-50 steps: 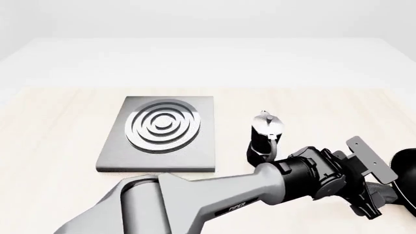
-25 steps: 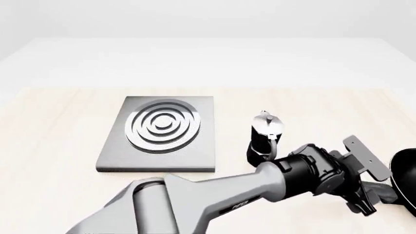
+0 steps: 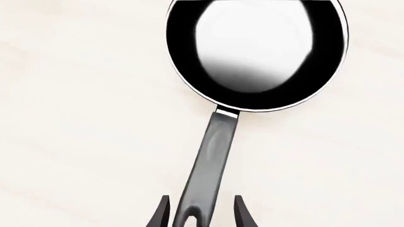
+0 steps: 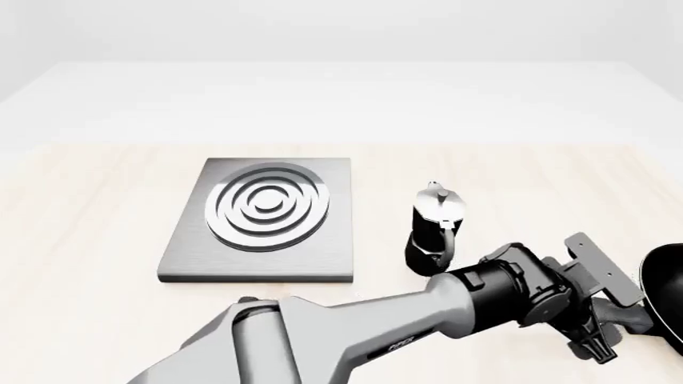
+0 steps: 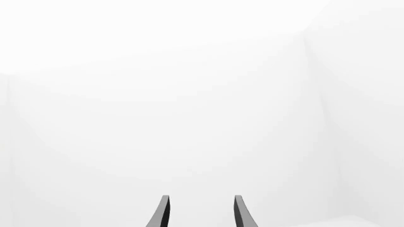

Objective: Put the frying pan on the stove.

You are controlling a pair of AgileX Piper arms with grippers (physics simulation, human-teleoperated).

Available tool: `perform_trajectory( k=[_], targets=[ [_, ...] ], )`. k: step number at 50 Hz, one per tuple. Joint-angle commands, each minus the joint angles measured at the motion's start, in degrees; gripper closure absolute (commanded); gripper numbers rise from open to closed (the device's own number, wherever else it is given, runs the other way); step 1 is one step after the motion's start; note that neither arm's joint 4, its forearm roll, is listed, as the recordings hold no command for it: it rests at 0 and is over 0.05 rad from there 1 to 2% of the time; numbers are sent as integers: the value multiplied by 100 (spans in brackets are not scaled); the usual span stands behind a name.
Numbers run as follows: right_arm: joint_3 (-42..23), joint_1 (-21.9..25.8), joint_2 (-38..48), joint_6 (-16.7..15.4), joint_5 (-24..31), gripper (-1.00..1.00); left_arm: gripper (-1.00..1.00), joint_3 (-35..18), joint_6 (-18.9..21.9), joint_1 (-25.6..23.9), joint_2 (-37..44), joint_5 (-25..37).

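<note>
The frying pan [image 3: 256,52] is black with a glossy inside and lies flat on the table. Its long dark grey handle [image 3: 211,161] points back toward my left gripper [image 3: 200,216]. That gripper is open, with a finger on each side of the handle's end and a small gap on both sides. In the front view the pan [image 4: 668,286] is cut off by the right edge, and my left gripper [image 4: 610,330] is low beside it. The stove [image 4: 261,220], a grey slab with silver rings, lies left of centre. My right gripper [image 5: 200,213] is open and faces only white background.
A black-and-silver moka pot [image 4: 436,228] stands between the stove and the pan, just behind my left arm's wrist [image 4: 513,292]. The left arm [image 4: 341,340] stretches across the near table from lower left to right. The right arm is outside the front view.
My left gripper has dropped lower and moved slightly right toward the pan's handle. The pan, stove and moka pot have not moved.
</note>
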Motion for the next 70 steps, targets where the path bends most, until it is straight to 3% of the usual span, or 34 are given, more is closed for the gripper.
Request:
perform_trajectory(
  k=[1, 16, 27, 41, 42, 45, 55, 70],
  targets=[
    [-3, -9, 0, 28, -19, -100, -100, -125, -27, -22, 89, 187],
    [0, -32, 0, 72, -49, -100, -100, -522, -52, 49, 322, 546],
    [-10, -46, 0, 110, -84, -100, -100, -74, -146, -75, 137, 354],
    [-15, -44, 0, 127, -93, -100, -100, -126, -101, -53, 120, 323],
    [-16, -41, 0, 125, -92, -100, 100, -180, -64, -20, 129, 341],
    [-17, -37, 0, 121, -88, -100, 100, 23, -66, -28, 29, 240],
    [-17, -25, 0, 116, -77, -100, 100, -230, -30, 38, 101, 342],
    [-11, -20, 0, 109, -64, -100, 100, 309, -98, -5, -312, -29]
  ],
)
